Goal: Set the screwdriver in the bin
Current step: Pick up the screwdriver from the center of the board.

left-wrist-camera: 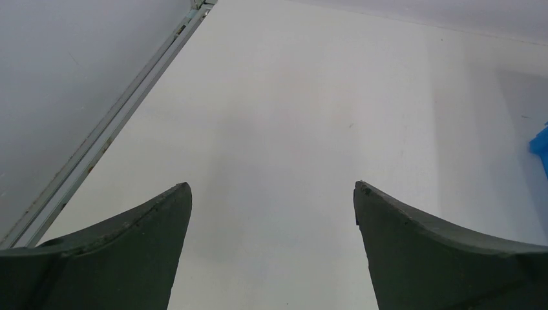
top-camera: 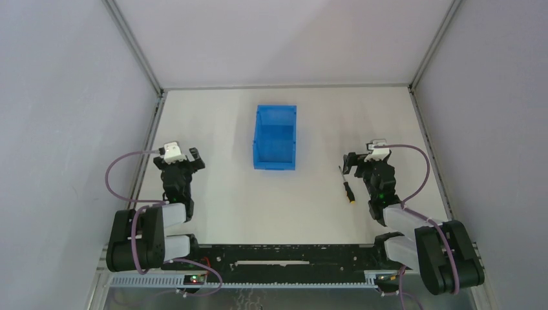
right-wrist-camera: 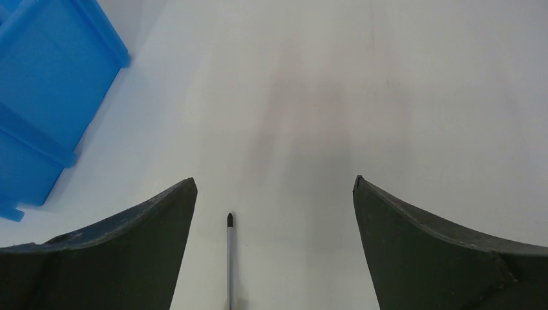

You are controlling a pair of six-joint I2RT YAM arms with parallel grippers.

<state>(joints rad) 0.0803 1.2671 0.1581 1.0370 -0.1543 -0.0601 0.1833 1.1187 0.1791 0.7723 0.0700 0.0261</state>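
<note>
The screwdriver [top-camera: 347,185] lies flat on the white table, right of the bin, tip pointing away, black handle with yellow end nearest me. In the right wrist view only its thin shaft and dark tip [right-wrist-camera: 229,258] show, between the fingers and nearer the left one. The blue bin [top-camera: 276,137] stands upright at the table's middle; its corner shows in the right wrist view [right-wrist-camera: 45,97] and a sliver in the left wrist view [left-wrist-camera: 540,145]. My right gripper [top-camera: 354,163] is open and empty, just right of the screwdriver's tip. My left gripper [top-camera: 192,157] is open and empty at the left.
White enclosure walls with metal corner rails [top-camera: 139,55] surround the table. A metal rail [left-wrist-camera: 103,132] runs along the table's left edge near my left gripper. The black base rail [top-camera: 284,255] lies along the near edge.
</note>
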